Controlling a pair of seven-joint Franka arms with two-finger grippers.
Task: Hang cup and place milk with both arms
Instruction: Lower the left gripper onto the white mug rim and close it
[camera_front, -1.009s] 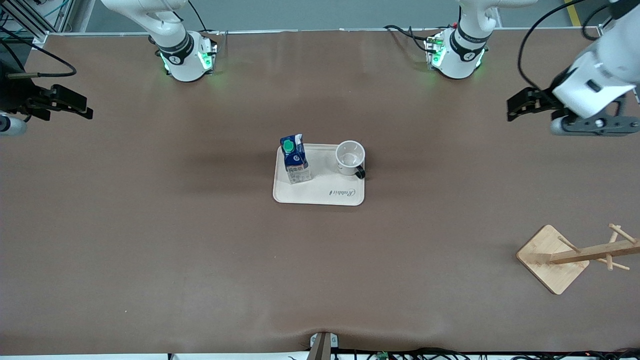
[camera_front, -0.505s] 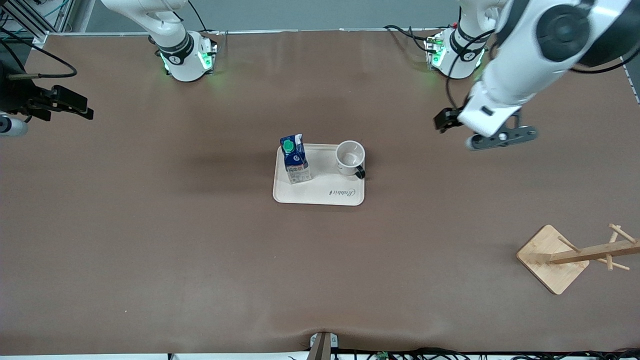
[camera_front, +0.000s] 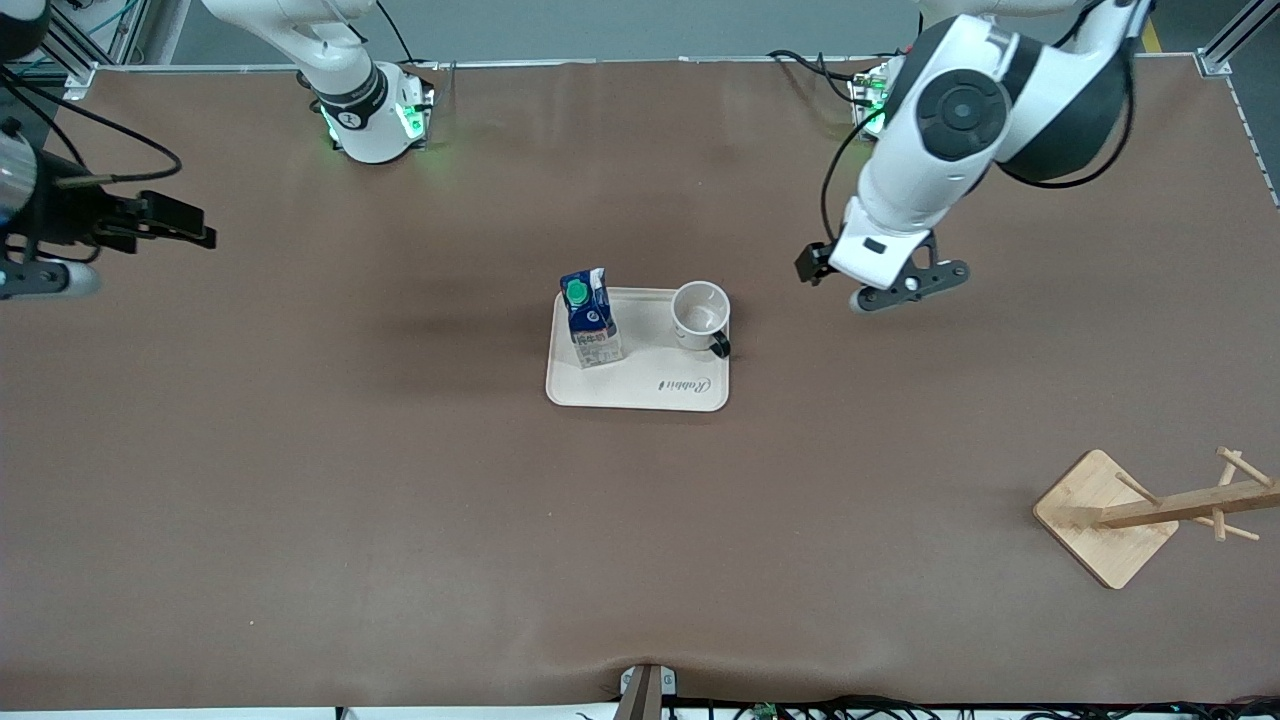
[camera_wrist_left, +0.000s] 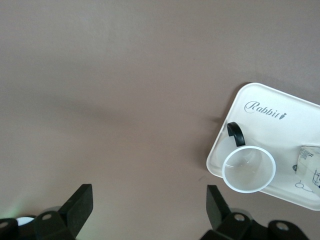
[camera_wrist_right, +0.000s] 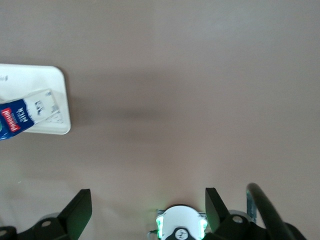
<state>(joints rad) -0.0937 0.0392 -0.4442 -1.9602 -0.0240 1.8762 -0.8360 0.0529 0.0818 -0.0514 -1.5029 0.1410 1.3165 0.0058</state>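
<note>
The white cup (camera_front: 700, 315) with its black handle stands upright on a white tray (camera_front: 640, 395), beside the blue milk carton (camera_front: 590, 320) with the green cap. My left gripper (camera_front: 812, 265) is open and empty over bare table, on the cup's side of the tray. In the left wrist view the cup (camera_wrist_left: 248, 169) and the tray (camera_wrist_left: 265, 107) lie off to one side of the left gripper (camera_wrist_left: 148, 207). My right gripper (camera_front: 188, 228) is open and empty over the right arm's end of the table. In the right wrist view (camera_wrist_right: 147, 207) the milk (camera_wrist_right: 20, 119) shows at the edge.
A wooden cup rack (camera_front: 1150, 515) with pegs stands on a square base at the left arm's end, nearer the front camera than the tray. The right arm's base (camera_wrist_right: 181, 225) shows between the right fingers. Brown mat covers the table.
My left arm has swung in from the left arm's end of the table toward the tray. My right gripper has shifted slightly toward the tray. The cup and the milk have not moved.
</note>
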